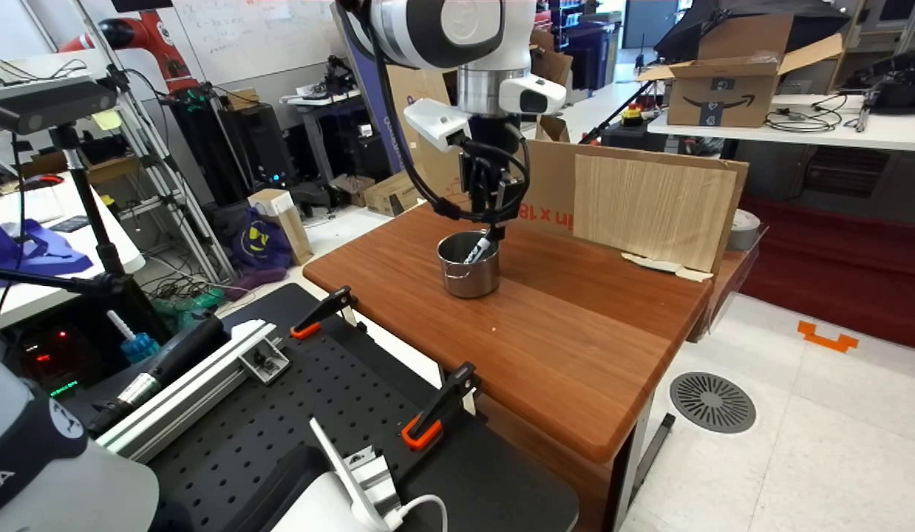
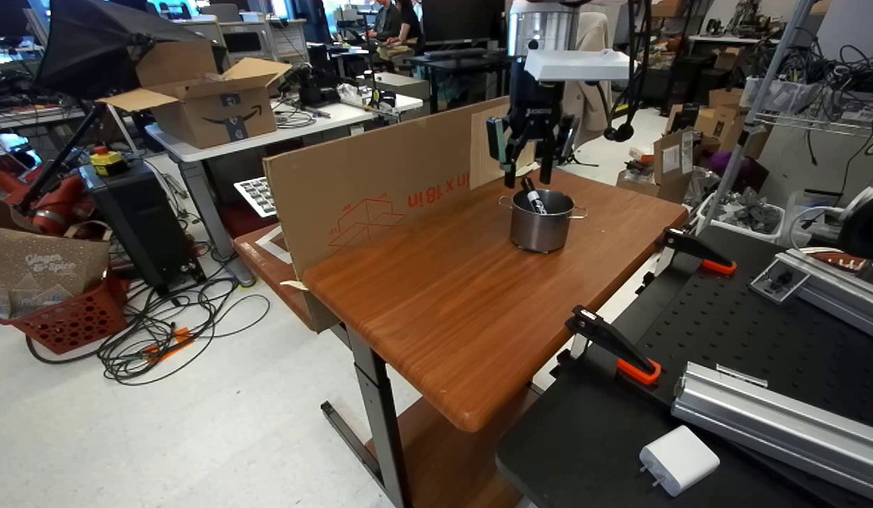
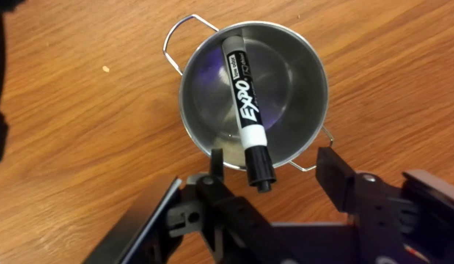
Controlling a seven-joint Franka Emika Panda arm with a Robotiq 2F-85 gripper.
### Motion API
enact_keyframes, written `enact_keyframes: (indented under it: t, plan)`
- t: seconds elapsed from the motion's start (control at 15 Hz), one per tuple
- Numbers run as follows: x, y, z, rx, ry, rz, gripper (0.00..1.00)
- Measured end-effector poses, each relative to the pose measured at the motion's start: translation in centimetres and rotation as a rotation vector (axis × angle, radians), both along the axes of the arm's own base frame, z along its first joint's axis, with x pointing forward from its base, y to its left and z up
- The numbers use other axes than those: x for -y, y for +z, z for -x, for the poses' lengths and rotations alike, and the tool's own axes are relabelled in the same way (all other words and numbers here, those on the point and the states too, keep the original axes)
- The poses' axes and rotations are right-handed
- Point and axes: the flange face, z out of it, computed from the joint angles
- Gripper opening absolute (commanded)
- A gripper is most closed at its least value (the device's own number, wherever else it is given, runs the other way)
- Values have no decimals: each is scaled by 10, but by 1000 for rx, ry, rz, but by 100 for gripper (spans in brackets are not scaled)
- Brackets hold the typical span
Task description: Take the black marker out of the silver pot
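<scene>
I see the fingers of the gripper spread wide near the rim of the silver pot, clear of the black marker, which leans inside the pot, cap jutting past the rim. Under the pot is a wooden table; beyond the pot, cardboard.

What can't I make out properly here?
In an exterior view: the lower end of the black-and-white cylindrical marker, hidden by the round steel pot.
Wrist view: fine print beside EXPO on the marker, too small.
In both exterior views: the white jointed arm, cut off by the top edge.
</scene>
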Motion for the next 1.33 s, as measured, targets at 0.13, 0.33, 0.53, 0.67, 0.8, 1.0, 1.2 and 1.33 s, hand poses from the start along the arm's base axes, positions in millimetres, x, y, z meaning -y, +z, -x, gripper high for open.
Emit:
enact_keyframes:
  t: [0.13,0.33,0.53,0.67,0.8,1.0,1.2,1.33]
  plan:
    - [-1,-1,-2,0,1,9,20]
    - [1,-1,-5,0,-2,21,1]
    - [4,1,-7,3,-10,24,5]
    - [8,5,-11,8,-16,25,5]
    - [14,15,-14,20,-26,26,5]
    - [26,44,-14,41,-46,22,5]
    - [38,83,-10,55,-83,-2,5]
    - [43,108,-4,52,-115,-34,5]
